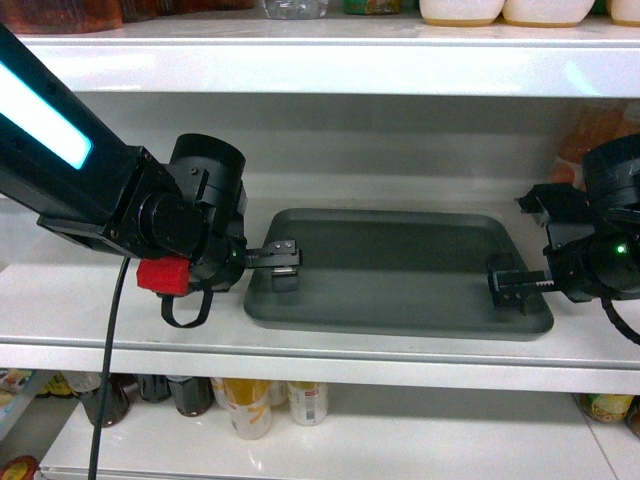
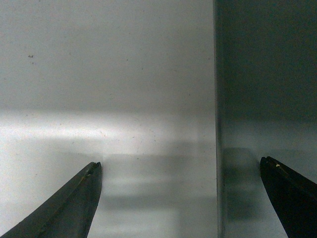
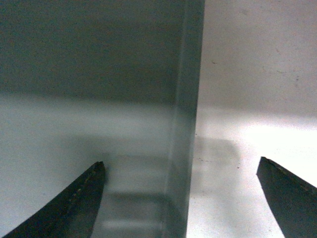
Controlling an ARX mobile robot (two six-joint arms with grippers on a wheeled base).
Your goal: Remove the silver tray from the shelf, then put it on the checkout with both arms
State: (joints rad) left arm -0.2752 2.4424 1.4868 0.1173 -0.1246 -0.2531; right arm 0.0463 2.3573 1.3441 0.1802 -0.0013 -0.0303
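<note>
Nearest, lower shelf at bottom of head frame: we note bottles (image 1: 248, 405) and cans, centre-left, part hidden.

Mid frame: silver tray (image 1: 400, 270) lies flat on the shelf (image 1: 120, 335), centre to right of centre, long side parallel to front lip.

Left gripper (image 1: 283, 258) at tray's left edge, centre-left of frame. Red tag (image 1: 163, 275) on the arm beside it; cyan light strip (image 1: 40, 110) upper left. Left wrist view: fingers (image 2: 74, 203) spread wide, one over white board, other (image 2: 292, 193) over tray, rim line running between. Jaws apart, gripping nothing.

Right gripper (image 1: 515, 285) at tray's right edge, right of frame; green light (image 1: 620, 248) on the wrist. Right wrist view: fingers (image 3: 69, 203) likewise wide, one over tray (image 3: 89, 99), other (image 3: 290, 191) over white board, rim between. Not closed on it.

Far: white back panel; upper shelf across top of frame w/ containers (image 1: 460, 10), cropped.
</note>
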